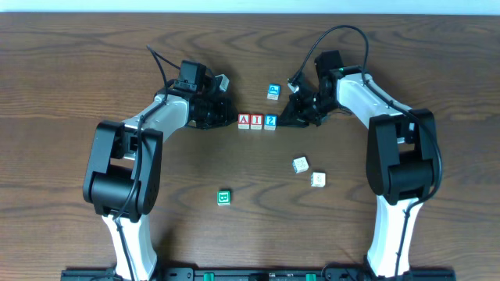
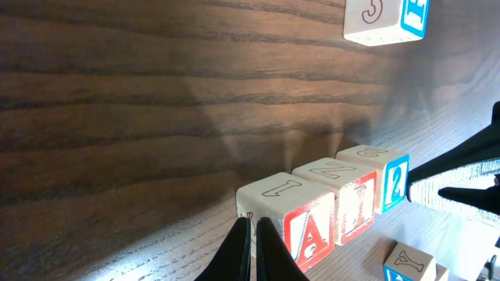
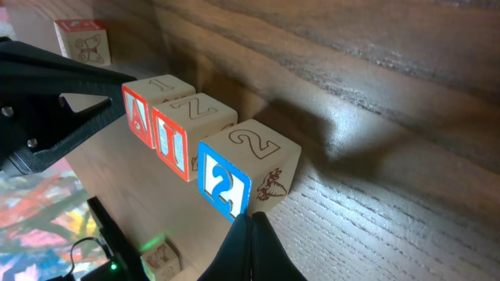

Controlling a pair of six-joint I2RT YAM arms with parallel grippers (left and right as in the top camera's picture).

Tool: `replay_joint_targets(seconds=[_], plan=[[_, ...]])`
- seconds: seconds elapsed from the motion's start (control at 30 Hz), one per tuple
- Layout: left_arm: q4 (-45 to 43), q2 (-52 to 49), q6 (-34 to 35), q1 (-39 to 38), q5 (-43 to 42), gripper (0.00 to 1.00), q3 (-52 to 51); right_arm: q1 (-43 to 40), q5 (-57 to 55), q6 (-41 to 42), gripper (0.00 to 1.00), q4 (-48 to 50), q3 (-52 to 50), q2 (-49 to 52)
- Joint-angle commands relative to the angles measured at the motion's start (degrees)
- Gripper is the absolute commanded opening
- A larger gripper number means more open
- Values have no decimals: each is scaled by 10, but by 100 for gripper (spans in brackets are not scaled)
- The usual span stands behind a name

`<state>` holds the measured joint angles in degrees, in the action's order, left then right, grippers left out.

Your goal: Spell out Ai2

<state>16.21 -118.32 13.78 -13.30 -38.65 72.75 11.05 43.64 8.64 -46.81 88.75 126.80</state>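
Note:
Three letter blocks stand in a row at the table's middle: a red A block (image 1: 244, 120), a red I block (image 1: 256, 121) and a blue 2 block (image 1: 270, 121). My left gripper (image 1: 226, 115) is shut and empty, its tips just left of the A block (image 2: 312, 230). My right gripper (image 1: 285, 119) is shut and empty, its tips just right of the 2 block (image 3: 226, 183). The left wrist view shows my shut fingers (image 2: 251, 234) at the A block's corner. The right wrist view shows my shut fingers (image 3: 250, 226) under the 2 block's corner.
A blue block (image 1: 273, 90) lies behind the row. Two plain wooden blocks (image 1: 301, 165) (image 1: 318, 179) lie to the front right. A green block (image 1: 224, 197) lies to the front left.

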Motion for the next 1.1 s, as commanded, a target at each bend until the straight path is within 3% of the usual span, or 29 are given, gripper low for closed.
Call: replay_joint_targets(seconds=[0.0,1.07], plan=[[-3,-6,6,-3,-4,6,0,4,1,7,1,4,-4,-2],[-6,-4,17,16,10,6,2,-11,-19,16,1,4,-4,-2]])
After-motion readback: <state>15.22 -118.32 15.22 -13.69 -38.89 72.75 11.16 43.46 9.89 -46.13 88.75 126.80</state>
